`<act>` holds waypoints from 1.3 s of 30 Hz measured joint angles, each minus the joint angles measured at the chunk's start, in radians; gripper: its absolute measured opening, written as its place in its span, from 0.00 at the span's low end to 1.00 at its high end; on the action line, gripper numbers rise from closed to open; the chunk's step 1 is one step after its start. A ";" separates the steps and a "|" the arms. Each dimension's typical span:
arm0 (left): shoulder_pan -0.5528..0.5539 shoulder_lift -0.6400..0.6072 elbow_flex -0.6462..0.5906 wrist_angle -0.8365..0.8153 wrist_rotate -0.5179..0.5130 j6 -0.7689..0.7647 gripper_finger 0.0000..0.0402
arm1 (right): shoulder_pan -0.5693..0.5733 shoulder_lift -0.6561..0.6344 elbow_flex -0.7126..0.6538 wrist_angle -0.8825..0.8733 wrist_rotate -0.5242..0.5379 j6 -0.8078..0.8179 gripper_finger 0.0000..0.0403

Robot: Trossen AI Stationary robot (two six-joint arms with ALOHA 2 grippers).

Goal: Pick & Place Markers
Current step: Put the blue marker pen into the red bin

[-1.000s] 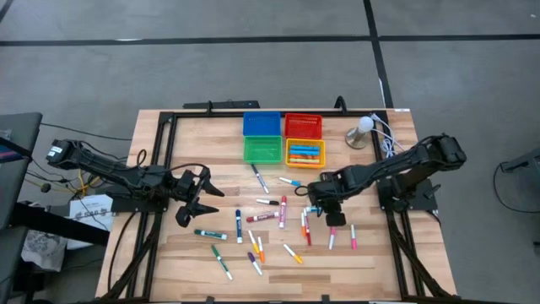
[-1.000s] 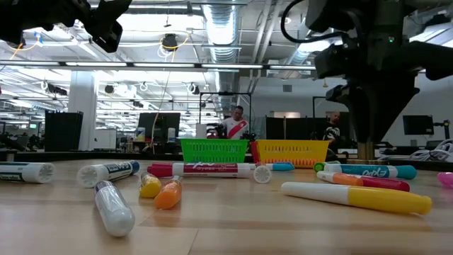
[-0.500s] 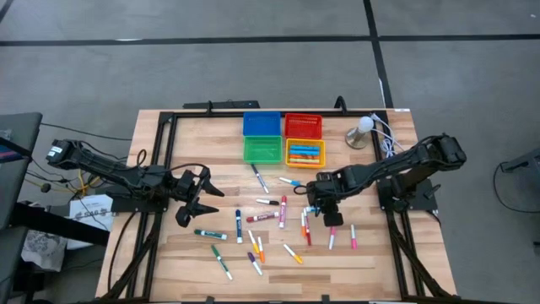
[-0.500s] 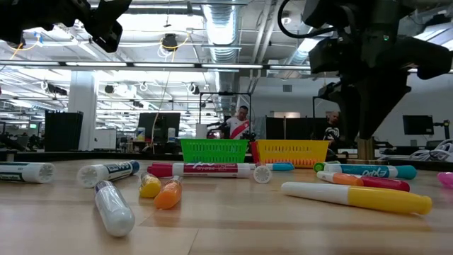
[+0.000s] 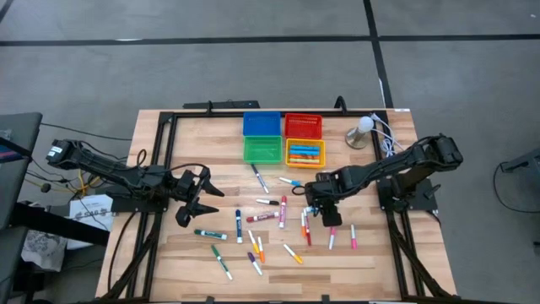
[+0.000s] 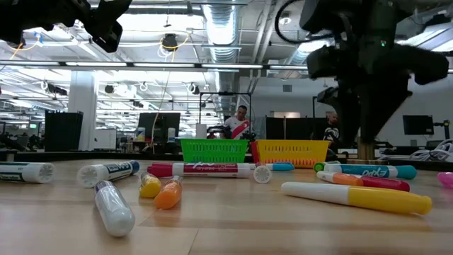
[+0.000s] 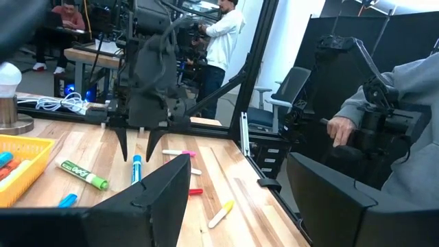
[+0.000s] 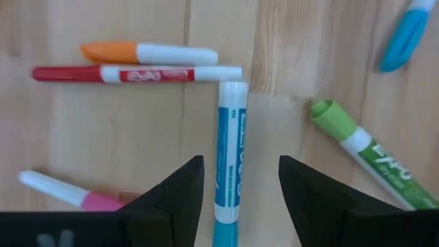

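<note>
Right gripper [image 8: 236, 189] apparently above blue marker [image 8: 229, 154]

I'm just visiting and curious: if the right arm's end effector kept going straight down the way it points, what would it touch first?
Most likely the blue marker lying on the table: it sits between the open fingers of the right end effector, though its height above is unclear.
</note>
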 joint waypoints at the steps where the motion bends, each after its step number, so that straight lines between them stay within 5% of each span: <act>1: 0.000 0.000 0.000 0.000 0.000 0.000 0.60 | 0.000 0.016 0.000 0.000 -0.001 0.000 0.45; 14: 0.000 0.000 0.000 0.000 0.000 0.000 0.60 | -0.019 0.203 0.005 0.053 0.001 0.001 0.46; 30: 0.000 0.000 0.000 0.000 0.000 0.000 0.60 | -0.020 0.204 0.003 0.047 0.009 0.104 0.16; 39: 0.000 0.000 0.000 0.000 0.000 0.000 0.60 | -0.028 0.121 -0.011 -0.028 -0.003 0.157 0.16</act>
